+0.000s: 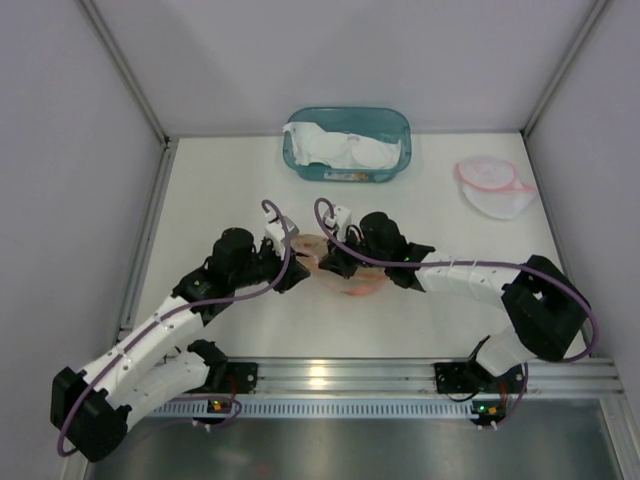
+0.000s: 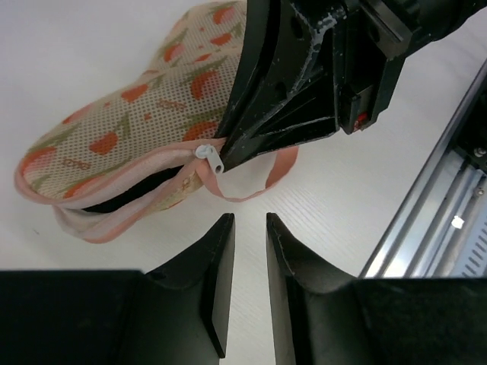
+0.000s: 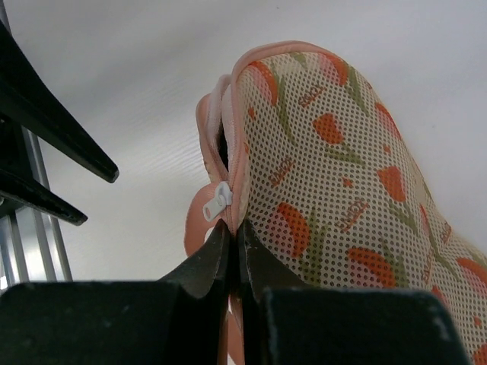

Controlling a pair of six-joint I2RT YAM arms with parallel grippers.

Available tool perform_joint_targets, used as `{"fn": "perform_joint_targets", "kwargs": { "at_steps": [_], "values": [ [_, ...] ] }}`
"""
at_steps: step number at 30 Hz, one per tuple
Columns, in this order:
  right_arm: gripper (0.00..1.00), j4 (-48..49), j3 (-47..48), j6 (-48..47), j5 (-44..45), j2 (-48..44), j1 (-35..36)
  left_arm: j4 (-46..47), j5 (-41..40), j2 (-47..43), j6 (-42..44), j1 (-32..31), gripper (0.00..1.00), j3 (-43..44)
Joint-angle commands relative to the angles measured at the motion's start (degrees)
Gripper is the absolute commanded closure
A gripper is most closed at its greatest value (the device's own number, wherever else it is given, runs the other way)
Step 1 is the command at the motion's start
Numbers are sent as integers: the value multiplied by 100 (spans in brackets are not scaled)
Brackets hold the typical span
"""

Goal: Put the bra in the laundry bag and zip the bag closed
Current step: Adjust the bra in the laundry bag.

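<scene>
1. White table; laundry bag mid-table, mostly covered from above; contents unreadable.
2. Right gripper pinches its trim beside zipper pull.
3. Left gripper slightly parted, empty, just short of it.

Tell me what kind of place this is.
Probably a lab robot cell: white table walled by plain panels, aluminium mounting rail, laundry bag and teal bin as props.
</scene>
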Motion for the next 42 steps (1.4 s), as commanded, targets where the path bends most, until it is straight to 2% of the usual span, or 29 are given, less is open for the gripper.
{"fn": "perform_joint_targets", "kwargs": {
  "at_steps": [1, 3, 7, 12, 18, 27, 34, 37, 42],
  "values": [
    [100, 567, 198, 765, 50, 77, -63, 694, -334, -240, 590, -17, 71, -201],
    [100, 629, 162, 837, 24, 86, -64, 887, -334, -354, 1124, -26, 74, -394],
    [100, 761, 145, 1083, -64, 104, -63, 1169, -579, -329, 1574, -245, 78, -536],
    [100, 963, 75, 1171, -284, 113, -63, 1555, -756, -144, 2285, -658, 77, -667],
    [100, 998, 66, 1031, -293, 121, -63, 1828, -939, 14, 2840, -808, 77, -702],
    [100, 1244, -128, 802, -626, 7, -46, 2092, -1344, 401, 2938, -817, 81, -764],
    [100, 1333, -365, 547, -855, -142, -2, 2233, -1564, 603, 2753, -799, 98, -738],
    [100, 1368, -418, 486, -855, -221, -11, 2180, -1704, 673, 2744, -799, 98, -694],
    [100, 1368, -488, 451, -917, -274, -2, 2136, -1775, 717, 2595, -790, 90, -624]
  ]
}}
